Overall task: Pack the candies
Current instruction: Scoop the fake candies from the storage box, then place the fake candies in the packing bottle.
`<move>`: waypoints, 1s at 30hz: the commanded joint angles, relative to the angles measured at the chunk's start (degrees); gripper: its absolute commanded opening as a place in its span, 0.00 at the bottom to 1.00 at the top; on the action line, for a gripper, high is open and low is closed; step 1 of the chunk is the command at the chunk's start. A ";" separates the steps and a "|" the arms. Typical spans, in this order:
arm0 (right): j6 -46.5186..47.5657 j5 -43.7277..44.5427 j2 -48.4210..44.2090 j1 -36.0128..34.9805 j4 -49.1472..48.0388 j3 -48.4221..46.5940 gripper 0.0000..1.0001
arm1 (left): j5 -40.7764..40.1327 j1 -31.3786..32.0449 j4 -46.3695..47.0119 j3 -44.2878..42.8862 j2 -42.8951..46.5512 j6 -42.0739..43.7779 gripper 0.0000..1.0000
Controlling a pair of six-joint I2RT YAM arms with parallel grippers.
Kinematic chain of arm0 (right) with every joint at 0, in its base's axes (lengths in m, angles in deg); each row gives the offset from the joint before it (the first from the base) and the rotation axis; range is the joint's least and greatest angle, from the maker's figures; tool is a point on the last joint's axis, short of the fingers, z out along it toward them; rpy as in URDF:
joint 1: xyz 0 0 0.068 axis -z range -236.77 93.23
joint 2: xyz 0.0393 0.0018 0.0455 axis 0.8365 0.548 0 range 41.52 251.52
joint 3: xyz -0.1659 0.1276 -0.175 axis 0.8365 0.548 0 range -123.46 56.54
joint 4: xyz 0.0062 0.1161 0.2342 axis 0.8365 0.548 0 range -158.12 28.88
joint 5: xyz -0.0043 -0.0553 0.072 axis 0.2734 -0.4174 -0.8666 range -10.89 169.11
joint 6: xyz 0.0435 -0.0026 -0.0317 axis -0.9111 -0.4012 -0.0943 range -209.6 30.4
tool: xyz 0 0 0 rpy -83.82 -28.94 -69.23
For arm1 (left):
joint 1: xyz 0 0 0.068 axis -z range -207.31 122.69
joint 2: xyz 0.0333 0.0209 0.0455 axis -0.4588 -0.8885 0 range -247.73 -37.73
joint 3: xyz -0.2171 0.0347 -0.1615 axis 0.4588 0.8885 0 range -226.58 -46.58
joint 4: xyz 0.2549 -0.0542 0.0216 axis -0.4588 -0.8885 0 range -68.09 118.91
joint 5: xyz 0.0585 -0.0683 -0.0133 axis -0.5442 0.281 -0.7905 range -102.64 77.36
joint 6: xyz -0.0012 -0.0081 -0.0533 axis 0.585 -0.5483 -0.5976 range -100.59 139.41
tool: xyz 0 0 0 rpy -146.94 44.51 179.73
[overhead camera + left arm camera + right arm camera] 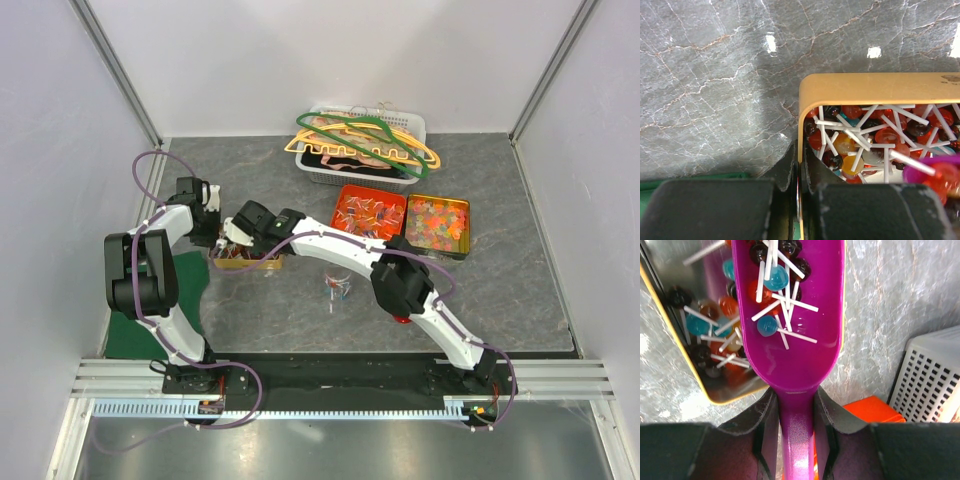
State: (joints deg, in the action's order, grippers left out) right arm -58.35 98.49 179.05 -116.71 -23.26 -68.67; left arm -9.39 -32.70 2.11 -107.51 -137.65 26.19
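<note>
The candies are small round lollipops on white sticks, red, orange, blue and dark. Many lie in a gold tin (875, 87) at the table's left (245, 263). My left gripper (801, 165) is shut on the tin's side wall, one finger inside and one outside. My right gripper (796, 410) is shut on the handle of a purple scoop (790, 350). The scoop hangs over the tin (715, 392) with several candies (772, 280) in its bowl. Its tip shows in the left wrist view (932, 167) above the tin's candies (865, 140).
An orange tray (370, 212) and a yellow tray (437, 222) of sweets stand right of centre. Behind them is a white basket (400, 125) of coat hangers (360, 145). A few loose candies (335, 287) lie mid-table. A green mat (190, 280) lies left.
</note>
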 commanded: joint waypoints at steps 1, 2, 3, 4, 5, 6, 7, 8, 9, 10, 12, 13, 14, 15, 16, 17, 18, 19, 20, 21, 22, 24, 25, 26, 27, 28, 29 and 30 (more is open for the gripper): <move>-1.80 0.31 -5.78 1.05 -1.18 1.72 0.00 | 1.50 -0.41 1.14 -0.86 1.66 -0.72 0.02; -1.89 0.14 -6.22 1.23 -1.18 2.07 0.00 | 1.41 -0.41 1.06 -0.77 1.74 -0.72 0.02; -1.98 -0.13 -6.75 1.49 -1.61 3.20 0.00 | 1.41 -0.41 1.06 -0.77 1.83 -0.81 0.02; -2.24 -0.82 -7.88 1.67 -1.88 3.82 0.00 | 1.50 -0.50 1.14 -0.77 1.75 -0.81 0.02; -2.33 -1.35 -8.51 1.93 -2.06 4.35 0.00 | 1.59 -0.50 1.14 -0.77 1.66 -0.81 0.02; -2.42 -1.79 -8.95 2.11 -2.15 5.14 0.00 | 1.59 -0.50 1.14 -0.77 1.66 -0.72 0.02; -2.50 -2.32 -9.82 2.11 -2.15 5.58 0.00 | 1.50 -0.50 1.06 -0.77 1.57 -0.81 0.02; -2.68 -2.59 -10.26 2.28 -2.06 5.94 0.00 | 1.59 -0.50 1.06 -0.77 1.66 -0.81 0.02; -2.68 -2.94 -10.70 2.37 -2.15 6.90 0.00 | 1.50 -0.50 1.06 -0.86 1.66 -0.72 0.02; -2.77 -3.29 -11.67 2.55 -2.23 7.34 0.00 | 1.50 -0.50 1.06 -0.77 1.66 -0.72 0.02; -3.38 -4.17 -12.46 2.99 -2.15 8.04 0.00 | 1.41 -0.50 1.06 -0.77 1.74 -0.81 0.02; -3.47 -4.43 -13.34 3.08 -2.23 8.31 0.00 | 1.50 -0.50 1.06 -0.77 1.57 -0.72 0.02; -3.47 -4.87 -13.78 3.16 -2.23 8.57 0.00 | 1.50 -0.50 1.06 -0.77 1.57 -0.81 0.02; -3.56 -5.22 -14.31 3.25 -2.41 9.10 0.00 | 1.33 -0.50 1.06 -0.95 1.57 -0.72 0.02; -3.65 -5.66 -15.18 3.43 -2.41 9.28 0.00 | 1.41 -0.50 1.14 -0.77 1.48 -0.72 0.02; -3.65 -5.75 -15.54 3.69 -2.41 9.45 0.00 | 1.41 -0.50 1.06 -0.77 1.39 -0.72 0.02; -3.56 -6.01 -16.06 3.78 -2.24 9.98 0.00 | 1.41 -0.50 1.14 -0.77 1.39 -0.72 0.02; -3.47 -6.45 -17.03 4.04 -2.15 10.24 0.00 | 1.41 -0.50 1.06 -0.77 1.48 -0.72 0.02; -3.30 -6.54 -17.56 4.39 -2.15 10.59 0.00 | 1.33 -0.50 1.06 -0.77 1.66 -0.81 0.02; -3.12 -6.72 -18.09 4.57 -1.80 11.29 0.00 | 1.41 -0.50 1.14 -0.77 1.57 -0.72 0.02; -2.51 -6.81 -19.22 4.75 -1.71 11.65 0.00 | 1.41 -0.59 1.14 -0.77 1.57 -0.72 0.02; -2.24 -7.77 -20.37 5.80 -0.92 12.53 0.00 | 1.50 -0.59 1.14 -0.86 1.48 -0.72 0.02; -2.15 -9.43 -21.42 6.32 -0.74 12.97 0.00 | 1.59 -0.59 1.23 -0.77 1.39 -0.81 0.02; -2.15 -10.31 -22.04 7.29 -0.39 13.15 0.00 | 1.59 -0.59 1.06 -0.77 1.48 -0.81 0.02; -2.15 -11.63 -22.66 7.91 0.31 13.67 0.00 | 1.68 -0.59 1.06 -0.77 1.39 -0.81 0.02; -2.15 -13.82 -23.97 8.43 0.58 13.94 0.00 | 1.68 -0.59 1.06 -0.77 1.39 -0.81 0.02; -2.07 -15.41 -24.76 9.66 0.93 14.29 0.00 | 1.68 -0.59 1.06 -0.86 1.57 -0.72 0.02; -2.06 -16.55 -26.42 10.37 1.10 15.33 0.00 | 1.68 -0.59 1.06 -0.86 1.48 -0.72 0.02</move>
State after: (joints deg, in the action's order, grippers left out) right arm -60.50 88.67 159.82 -109.58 -22.69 -54.88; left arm -9.39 -32.76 2.11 -107.51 -137.65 26.17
